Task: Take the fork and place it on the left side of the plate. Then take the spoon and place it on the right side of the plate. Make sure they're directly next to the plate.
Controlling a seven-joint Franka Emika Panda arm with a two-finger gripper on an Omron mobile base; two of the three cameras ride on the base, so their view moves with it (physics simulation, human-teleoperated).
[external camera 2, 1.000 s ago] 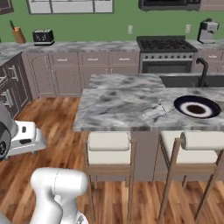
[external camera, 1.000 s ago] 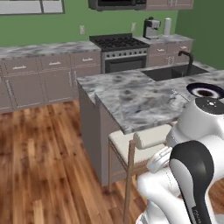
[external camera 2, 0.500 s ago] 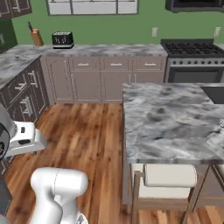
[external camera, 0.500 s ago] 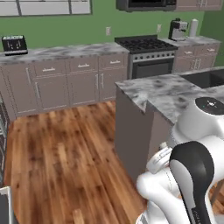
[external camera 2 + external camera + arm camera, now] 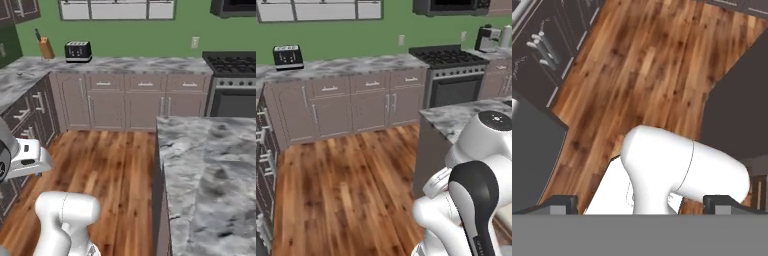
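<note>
The fork, the spoon and the plate are out of view. My gripper (image 5: 641,204) points down at the wooden floor (image 5: 637,65). Its two dark fingertips (image 5: 561,202) stand far apart at the bottom of the hand view, open, with nothing between them. The grey marble island counter (image 5: 210,165) lies to the right in the right base view. Its near corner (image 5: 456,117) shows beside my arm in the left base view.
Grey cabinets under a marble counter (image 5: 351,67) run along the green back wall, with a toaster (image 5: 287,56) and a knife block (image 5: 46,47) on top. A stove (image 5: 451,75) stands at the right. Dark drawer fronts (image 5: 547,45) line the left. The wooden floor (image 5: 341,190) between is open.
The base has turned, so both base views have swung left. The island with the plate and fork has slid out at the right. The gripper stays open.
</note>
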